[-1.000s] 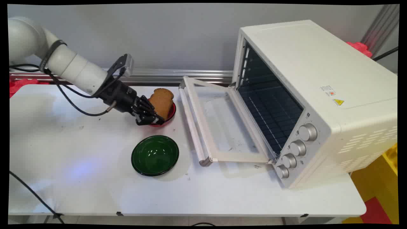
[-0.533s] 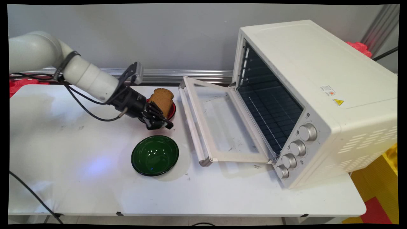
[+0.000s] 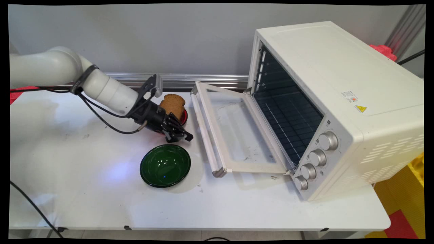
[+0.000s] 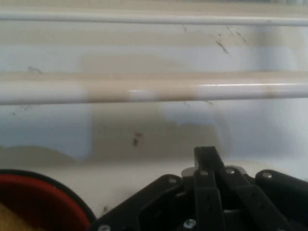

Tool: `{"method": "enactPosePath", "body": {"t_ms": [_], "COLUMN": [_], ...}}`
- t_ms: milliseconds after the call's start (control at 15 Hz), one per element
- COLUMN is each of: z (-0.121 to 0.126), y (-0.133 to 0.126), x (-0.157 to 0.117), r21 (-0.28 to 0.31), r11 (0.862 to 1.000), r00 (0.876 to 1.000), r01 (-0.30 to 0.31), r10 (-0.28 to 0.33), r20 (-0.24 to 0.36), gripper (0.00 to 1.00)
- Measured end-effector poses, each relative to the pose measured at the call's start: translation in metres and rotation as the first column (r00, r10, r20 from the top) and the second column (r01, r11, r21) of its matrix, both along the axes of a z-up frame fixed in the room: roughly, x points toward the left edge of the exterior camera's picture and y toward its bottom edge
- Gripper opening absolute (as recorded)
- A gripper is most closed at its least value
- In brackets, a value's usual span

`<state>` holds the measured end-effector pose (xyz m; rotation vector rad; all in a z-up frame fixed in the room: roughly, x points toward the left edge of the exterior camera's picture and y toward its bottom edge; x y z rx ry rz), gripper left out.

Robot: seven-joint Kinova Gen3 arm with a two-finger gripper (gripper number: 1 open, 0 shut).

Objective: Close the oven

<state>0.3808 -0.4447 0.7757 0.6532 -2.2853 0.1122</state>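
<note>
The gripper point(image 3: 184, 137) was clenched shut and held nothing. The oven door's handle point(image 3: 203, 130) lay just at its 3 o'clock, running long from 12 to 6. The red plate point(image 3: 184, 117) with bread point(image 3: 173, 104) sat at its 11 o'clock on the surface point(image 3: 84, 189).

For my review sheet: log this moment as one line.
end effector: shut, empty | beside red bowl holding bread slice | green bowl nearby | toaster oven door open
</note>
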Motion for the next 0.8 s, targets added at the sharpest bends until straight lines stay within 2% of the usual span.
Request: {"method": "enactPosePath", "body": {"t_ms": [267, 800], "z": [-0.009, -0.009], "y": [-0.006, -0.012], "x": [-0.009, -0.021], "r21": [-0.013, -0.032], "r11": [1.0, 0.999], "r00": [1.0, 0.997], "r01": [0.002, -0.003], "r10": [-0.002, 0.001], "r20": [-0.022, -0.073], "gripper": [0.0, 0.0]}}
